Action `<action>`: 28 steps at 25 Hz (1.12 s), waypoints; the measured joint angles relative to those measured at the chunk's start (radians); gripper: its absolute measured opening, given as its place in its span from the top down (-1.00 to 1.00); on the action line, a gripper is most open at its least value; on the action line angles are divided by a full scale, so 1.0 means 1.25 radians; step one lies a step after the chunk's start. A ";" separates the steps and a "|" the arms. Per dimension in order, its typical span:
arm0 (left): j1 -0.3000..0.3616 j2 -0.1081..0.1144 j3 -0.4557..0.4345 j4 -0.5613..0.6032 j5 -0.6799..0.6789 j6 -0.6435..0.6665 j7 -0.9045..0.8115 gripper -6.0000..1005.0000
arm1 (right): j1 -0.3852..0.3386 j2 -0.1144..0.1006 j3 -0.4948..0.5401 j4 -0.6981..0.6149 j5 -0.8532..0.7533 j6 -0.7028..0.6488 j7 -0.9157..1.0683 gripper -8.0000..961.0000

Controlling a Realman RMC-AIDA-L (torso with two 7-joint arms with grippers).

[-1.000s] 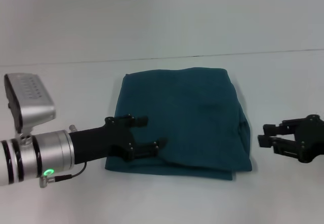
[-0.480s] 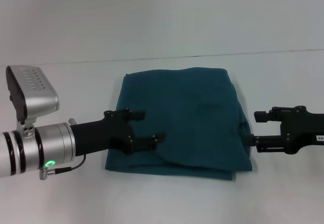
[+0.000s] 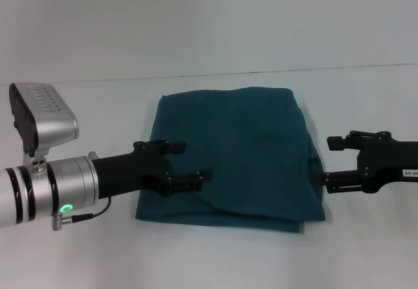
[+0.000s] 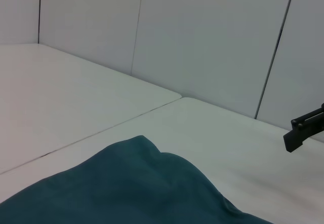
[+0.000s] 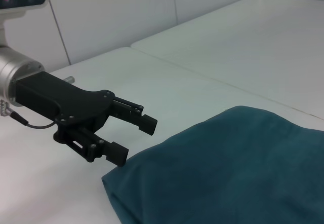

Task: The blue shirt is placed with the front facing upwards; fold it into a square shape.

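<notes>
I'm looking down at a white table [image 3: 78, 256] with the blue shirt [image 3: 241, 152] lying in the middle of it, already doubled over into a roughly square bundle with only plain fabric showing on top. Its near edge shows stacked layers, and the right edge bulges a little where the folds pile up.

My left gripper [image 3: 189, 163] sits over the shirt's near left corner, its two fingers spread apart with nothing between them; from the right wrist camera the lower finger [image 5: 109, 153] looks to be right at the cloth's edge. My right gripper [image 3: 334, 161] is at the shirt's right edge, also spread wide and empty, with its lower finger touching or just beside the bulge.

I judge the shirt to be light, soft and floppy. It won't hold any shape on its own, and the layers will slide over each other if I drag only the top one. If I need another grip, I'd pinch through all the layers at a corner or along a folded edge, both sides together, and lift low so the bundle doesn't unroll.
</notes>
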 joint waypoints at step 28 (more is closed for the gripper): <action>0.005 -0.003 0.002 0.001 0.000 -0.028 -0.009 -0.70 | 0.008 0.001 -0.030 0.019 -0.001 0.048 -0.003 -0.97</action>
